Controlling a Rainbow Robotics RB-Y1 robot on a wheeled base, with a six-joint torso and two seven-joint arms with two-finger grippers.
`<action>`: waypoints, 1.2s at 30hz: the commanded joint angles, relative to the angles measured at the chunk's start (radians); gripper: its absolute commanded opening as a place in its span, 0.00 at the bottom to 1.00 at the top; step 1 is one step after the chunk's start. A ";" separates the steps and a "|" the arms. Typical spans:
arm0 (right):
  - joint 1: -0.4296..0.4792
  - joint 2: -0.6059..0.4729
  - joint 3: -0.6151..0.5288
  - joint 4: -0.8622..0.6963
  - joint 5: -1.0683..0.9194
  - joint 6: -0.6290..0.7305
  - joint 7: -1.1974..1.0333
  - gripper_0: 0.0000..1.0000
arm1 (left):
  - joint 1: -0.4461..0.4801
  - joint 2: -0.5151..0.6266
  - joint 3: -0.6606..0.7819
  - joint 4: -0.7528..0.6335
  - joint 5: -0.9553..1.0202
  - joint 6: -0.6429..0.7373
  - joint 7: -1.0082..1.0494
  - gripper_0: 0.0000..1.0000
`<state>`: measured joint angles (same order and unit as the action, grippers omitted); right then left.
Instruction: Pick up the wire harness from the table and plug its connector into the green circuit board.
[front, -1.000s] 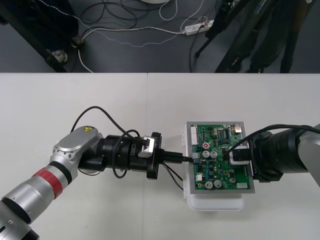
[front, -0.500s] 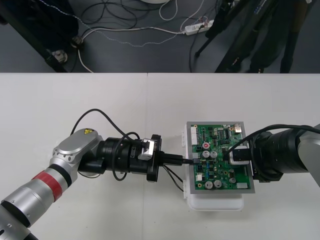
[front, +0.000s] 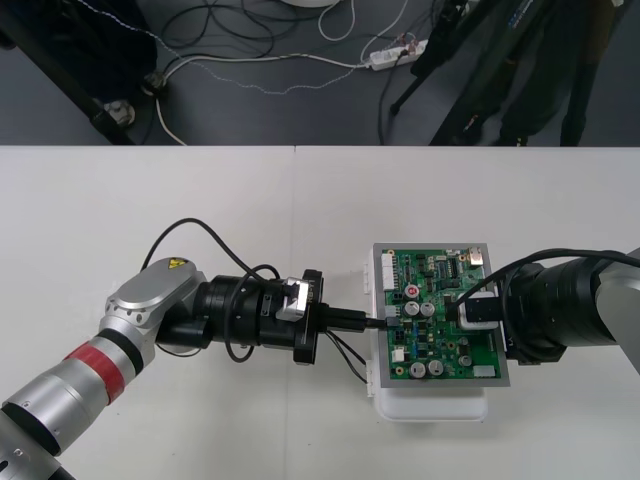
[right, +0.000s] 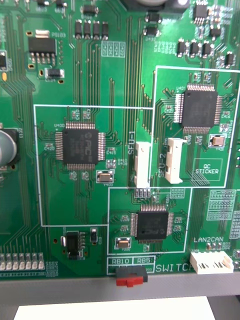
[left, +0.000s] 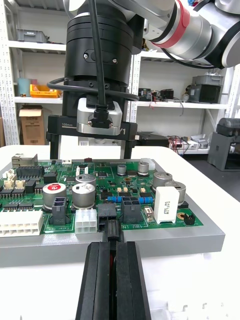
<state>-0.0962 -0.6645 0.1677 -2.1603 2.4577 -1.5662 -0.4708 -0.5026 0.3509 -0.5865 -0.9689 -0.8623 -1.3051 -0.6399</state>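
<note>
The left jaws clamp the harness's black plug (left: 113, 234) at the green circuit board's (front: 425, 345) 9 o'clock edge; the right jaws stand apart at 3 o'clock. The wires (front: 348, 355) look limp and light, so the stiff plug body is the hold.

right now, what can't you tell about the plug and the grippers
Left wrist view: whether the plug is seated in the board; the left gripper, shut, covers it.
Left wrist view: whether the right gripper, open, touches the board; components hide its fingertips.
Front view: where the wires end, under the left gripper.

glossy green board (front: 420, 345), matt blk left gripper (left: 114, 247), smooth table (front: 200, 200)
</note>
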 joint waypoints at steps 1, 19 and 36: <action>-0.017 0.022 0.018 -0.036 -0.005 -0.005 -0.009 1.00 | 0.009 -0.026 -0.019 -0.037 0.013 0.027 -0.087 0.00; -0.017 0.022 0.018 -0.036 -0.022 -0.005 -0.035 1.00 | 0.010 -0.026 -0.019 -0.039 0.037 0.049 -0.116 0.00; -0.017 0.022 0.018 -0.036 -0.025 -0.005 -0.045 1.00 | 0.021 -0.024 -0.026 -0.048 0.032 0.049 -0.119 0.00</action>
<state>-0.0962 -0.6645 0.1677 -2.1603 2.4537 -1.5665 -0.4713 -0.4961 0.3509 -0.5866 -0.9765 -0.8417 -1.2796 -0.6798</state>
